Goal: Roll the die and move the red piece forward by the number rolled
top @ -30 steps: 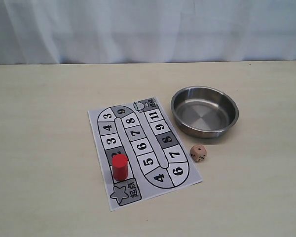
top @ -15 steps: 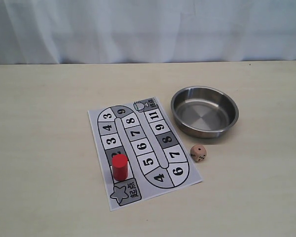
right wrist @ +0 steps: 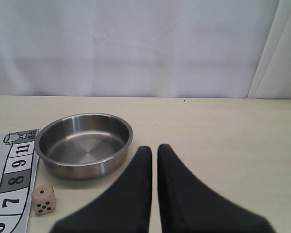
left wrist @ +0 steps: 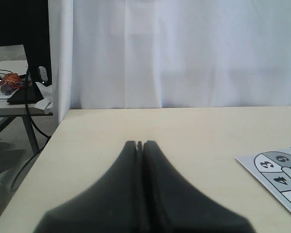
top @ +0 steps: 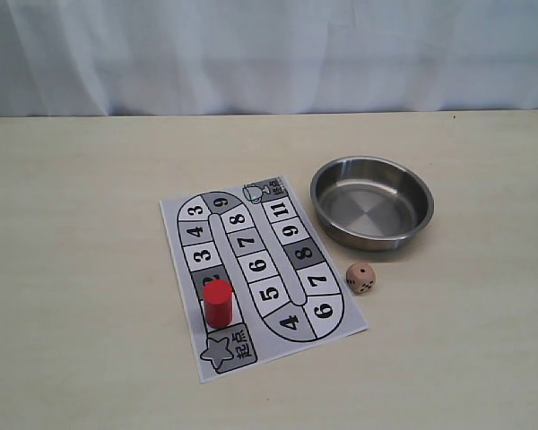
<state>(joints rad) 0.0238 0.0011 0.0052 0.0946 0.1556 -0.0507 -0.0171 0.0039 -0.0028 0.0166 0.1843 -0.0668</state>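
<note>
The die (top: pixel 360 278) lies on the table between the game board (top: pixel 260 265) and the steel bowl (top: pixel 368 240); it also shows in the right wrist view (right wrist: pixel 43 199). The red piece (top: pixel 218 302) stands upright on the board's left track, between the star start square and the dark square 2. Neither gripper appears in the exterior view. My left gripper (left wrist: pixel 139 143) is shut and holds nothing, over bare table away from the board's corner (left wrist: pixel 281 170). My right gripper (right wrist: pixel 154 148) is shut to a thin slit, also holding nothing, beside the bowl (right wrist: pixel 82 170) and apart from the die.
The bowl holds nothing. A white curtain (top: pixel 269 54) closes off the far side of the table. In the left wrist view the table's edge (left wrist: pixel 43 145) drops off to a floor with cables and another table.
</note>
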